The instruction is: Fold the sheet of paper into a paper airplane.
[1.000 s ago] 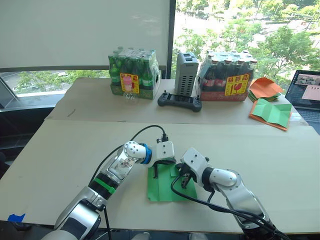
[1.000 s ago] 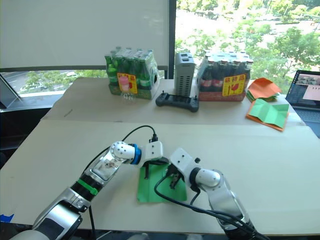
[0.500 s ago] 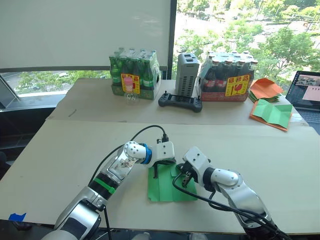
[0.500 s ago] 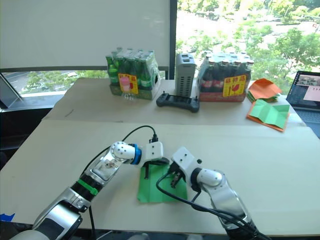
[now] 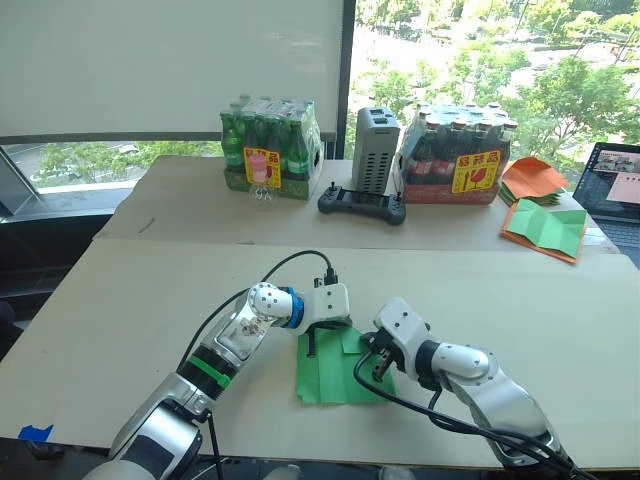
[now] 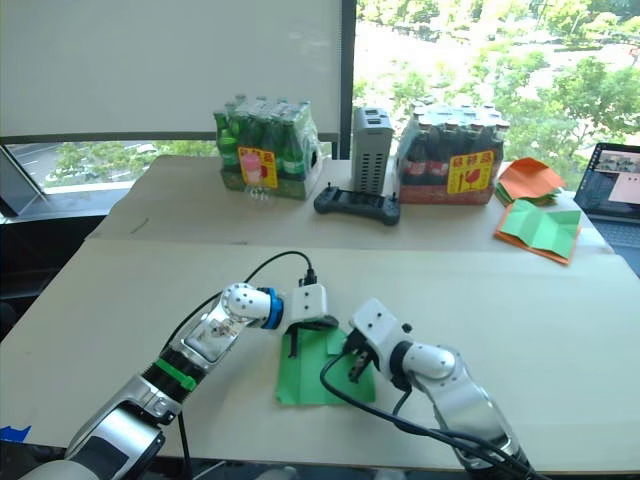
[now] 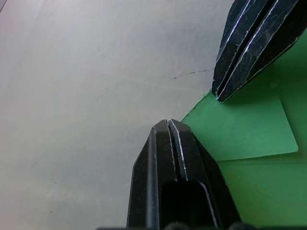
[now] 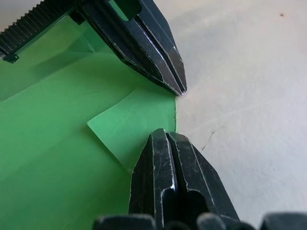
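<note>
Both grippers, left gripper (image 5: 312, 345) and right gripper (image 5: 379, 366), are closed and empty, tips on the sheet of paper (image 5: 335, 375); press the turned-down corner flat against the bench (image 5: 140, 300).

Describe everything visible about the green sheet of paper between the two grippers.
The sheet of paper is thin, bright green and creased, lying flat near the front edge of the table. One far corner is folded over into a small flap. The left gripper and right gripper, both shut, have their tips at that folded far end.
</note>
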